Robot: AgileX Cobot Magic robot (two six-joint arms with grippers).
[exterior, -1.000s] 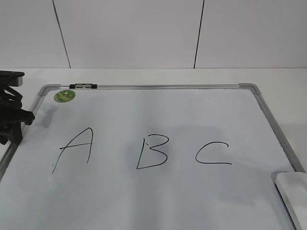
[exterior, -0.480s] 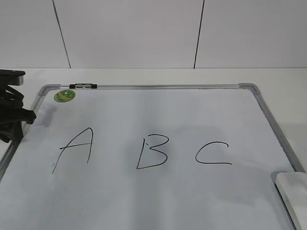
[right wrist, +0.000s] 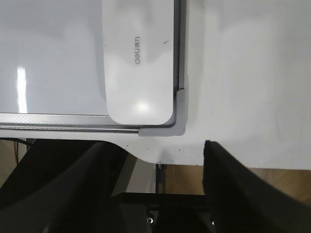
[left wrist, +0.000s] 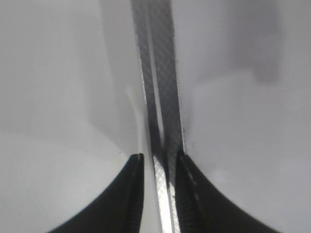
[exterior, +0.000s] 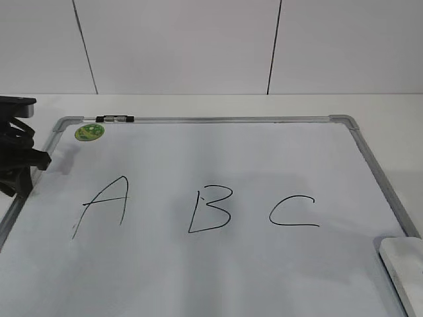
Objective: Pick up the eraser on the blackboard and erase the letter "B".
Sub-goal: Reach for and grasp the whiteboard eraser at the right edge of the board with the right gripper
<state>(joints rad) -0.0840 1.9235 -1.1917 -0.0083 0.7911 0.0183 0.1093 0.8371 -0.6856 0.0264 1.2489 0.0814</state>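
**Task at its outset: eraser ungrasped, letter "B" intact**

My right end effector [right wrist: 160,160] is spread wide and holds nothing; it hangs over the desk [right wrist: 243,73] just outside the board's corner. The eraser [right wrist: 138,63] lies ahead of it and slightly to its left, flat on the blackboard [right wrist: 48,48], tucked against the silver frame at the grey corner piece [right wrist: 179,114]. My left end effector [left wrist: 156,165] sits low over the board's opposite frame rail [left wrist: 163,97], which runs between its fingers [left wrist: 129,194]; they are parted only narrowly, and I cannot tell whether they press the rail. In the exterior view the letter "B" [exterior: 210,210] stands whole between the "A" [exterior: 102,205] and the "C" [exterior: 294,212], well apart from the eraser [exterior: 403,264]. I judge nothing accomplished yet: grasping, carrying and wiping all remain.
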